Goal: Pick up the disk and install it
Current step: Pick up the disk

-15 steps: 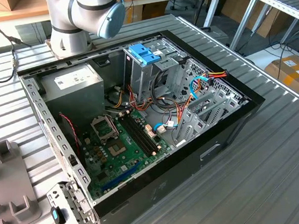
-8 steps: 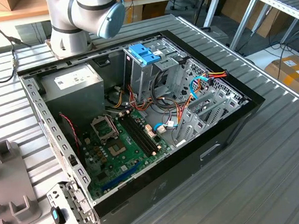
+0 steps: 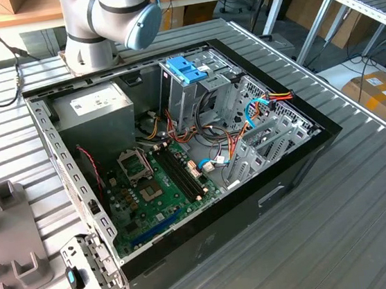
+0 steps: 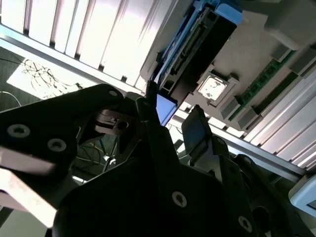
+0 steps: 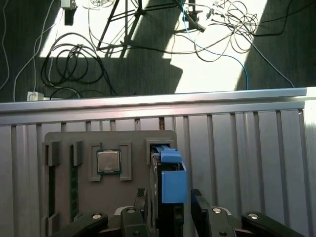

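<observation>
Black fingers [image 5: 141, 210] of the arm's gripper [image 5: 169, 205] sit closest to us in both wrist views. They are spread apart, one on each side of the flat rectangular disk [image 5: 170, 180] with its blue plastic rail. In the second wrist view we see a sliver of space between the disk and one pad [image 4: 196, 131], so nothing is clamped. The disk stands on edge in a slot of a grey moulded plastic holder [image 5: 98, 197], just beside a square silver processor chip [image 5: 108, 161] lying flat in its own recess. The holder rests on a ribbed grey metal table [image 5: 247, 148]. In the exterior view an open black computer case [image 3: 256, 207] lies on that table. A blue plastic handle [image 3: 186, 70] tops its metal drive cage, and the grey robot arm [image 3: 106, 22] rises at the far side.
</observation>
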Robot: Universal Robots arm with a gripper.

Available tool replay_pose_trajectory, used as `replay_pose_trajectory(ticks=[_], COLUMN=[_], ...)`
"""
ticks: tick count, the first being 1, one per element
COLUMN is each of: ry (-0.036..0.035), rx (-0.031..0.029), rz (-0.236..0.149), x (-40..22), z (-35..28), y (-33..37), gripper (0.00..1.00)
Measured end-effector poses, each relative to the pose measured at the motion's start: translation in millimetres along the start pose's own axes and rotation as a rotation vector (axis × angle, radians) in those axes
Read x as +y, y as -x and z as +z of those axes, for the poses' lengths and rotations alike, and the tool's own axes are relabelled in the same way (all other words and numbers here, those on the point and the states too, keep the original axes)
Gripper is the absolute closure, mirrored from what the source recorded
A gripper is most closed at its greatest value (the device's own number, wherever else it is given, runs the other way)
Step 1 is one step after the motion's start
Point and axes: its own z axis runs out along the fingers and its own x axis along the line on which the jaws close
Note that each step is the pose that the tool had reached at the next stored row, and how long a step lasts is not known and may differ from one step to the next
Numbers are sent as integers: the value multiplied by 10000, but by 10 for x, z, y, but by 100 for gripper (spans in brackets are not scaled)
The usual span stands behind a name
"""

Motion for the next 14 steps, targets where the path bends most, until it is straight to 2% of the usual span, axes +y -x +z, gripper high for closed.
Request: replay_pose_trajectory(ticks=[3, 7, 11, 14], ry=[6, 22, 31, 34], rx=[14, 43, 59, 65], rz=[-338, -989, -1377, -1500], x=[2, 8, 24, 35], z=[5, 15, 31, 43], y=[0, 0, -2, -2], gripper=[52, 52, 52, 52])
